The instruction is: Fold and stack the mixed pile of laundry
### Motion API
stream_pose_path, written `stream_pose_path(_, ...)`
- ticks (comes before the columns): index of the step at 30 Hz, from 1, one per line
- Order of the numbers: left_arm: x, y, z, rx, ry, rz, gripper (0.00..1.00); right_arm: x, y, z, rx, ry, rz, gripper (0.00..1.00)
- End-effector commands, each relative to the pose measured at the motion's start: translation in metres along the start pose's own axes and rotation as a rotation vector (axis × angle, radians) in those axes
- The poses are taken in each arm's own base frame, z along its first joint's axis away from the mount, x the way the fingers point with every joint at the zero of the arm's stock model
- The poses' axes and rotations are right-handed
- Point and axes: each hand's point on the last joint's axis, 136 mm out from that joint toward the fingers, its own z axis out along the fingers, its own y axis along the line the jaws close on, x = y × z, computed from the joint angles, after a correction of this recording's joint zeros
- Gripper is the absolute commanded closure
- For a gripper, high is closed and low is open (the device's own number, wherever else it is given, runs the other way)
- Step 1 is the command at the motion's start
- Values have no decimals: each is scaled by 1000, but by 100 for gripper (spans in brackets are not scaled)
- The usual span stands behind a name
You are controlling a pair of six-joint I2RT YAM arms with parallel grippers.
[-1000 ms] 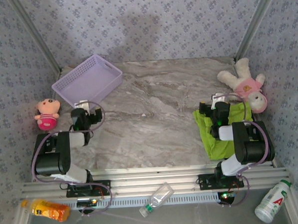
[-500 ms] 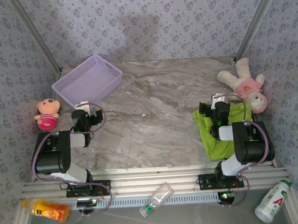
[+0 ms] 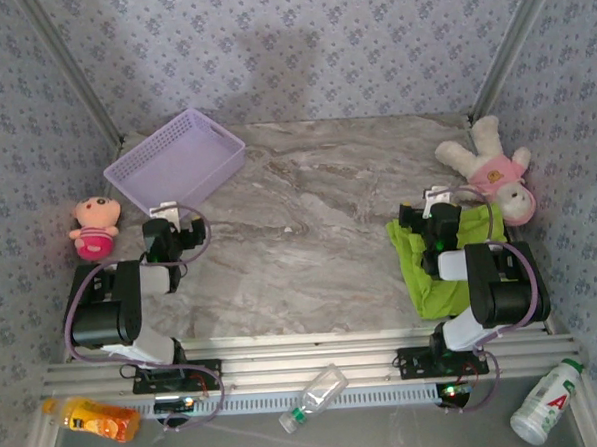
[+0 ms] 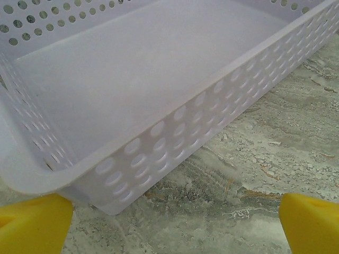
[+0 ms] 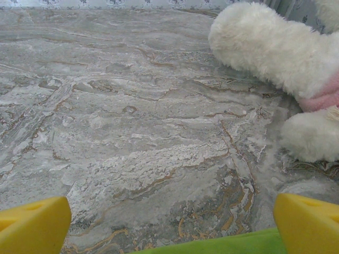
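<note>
L gripper (image 4: 170, 225) jaws spread wide, nothing between, yellow wedge pads (image 4: 32, 225), perforated lavender plastic basket (image 4: 175, 137) just ahead, R gripper (image 5: 169, 225) likewise wide and empty, crumpled soft lime-green T-shirt (image 3: 413, 263) beneath it, fluffy white plush toy (image 5: 265, 47) ahead-right, veined grey marble table (image 5: 132, 106)

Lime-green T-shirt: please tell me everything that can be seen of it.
The lime-green T-shirt is soft, bright cloth, crumpled and unfolded, lying on the grey marbled table at its near right side. The right arm stands over it and hides its middle. Its edge shows at the bottom of the right wrist view.
</note>
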Motion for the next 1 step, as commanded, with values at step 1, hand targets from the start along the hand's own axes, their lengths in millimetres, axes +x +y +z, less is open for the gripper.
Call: stream_pose_path(1,-17,-2,3,13,-46,-12,0,-2,-2,0,18,-18,6,0)
